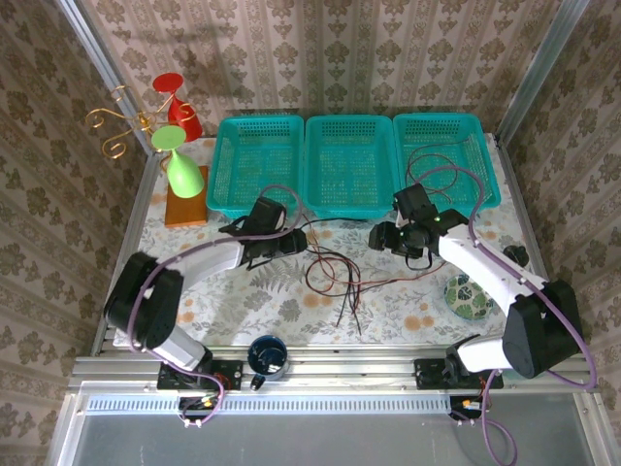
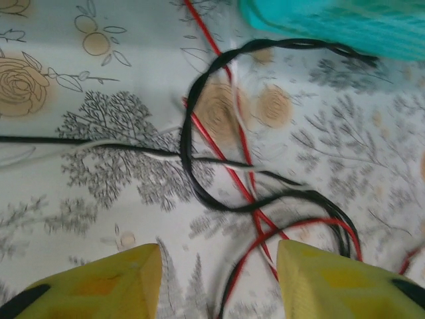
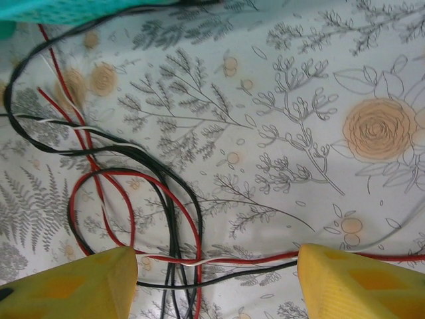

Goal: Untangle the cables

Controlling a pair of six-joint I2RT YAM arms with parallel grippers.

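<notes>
The cables lie in a loose tangle on the floral cloth at mid-table, just in front of the middle basket and between the two grippers

A thin dark wire also loops inside the right basket

The left gripper sits at the tangle's left edge. From its wrist view, the left gripper has its yellow fingers spread, pinching nothing. A red strand runs up through the gap between them. Past it, a black loop crosses red and white strands

The right gripper sits at the tangle's right edge. From its wrist view, the right gripper also has its fingers spread wide. A red-and-white strand and a black one run across the gap from finger to finger, unpinched. More black and red loops curl on the cloth just beyond

A mug stands at the near edge
</notes>
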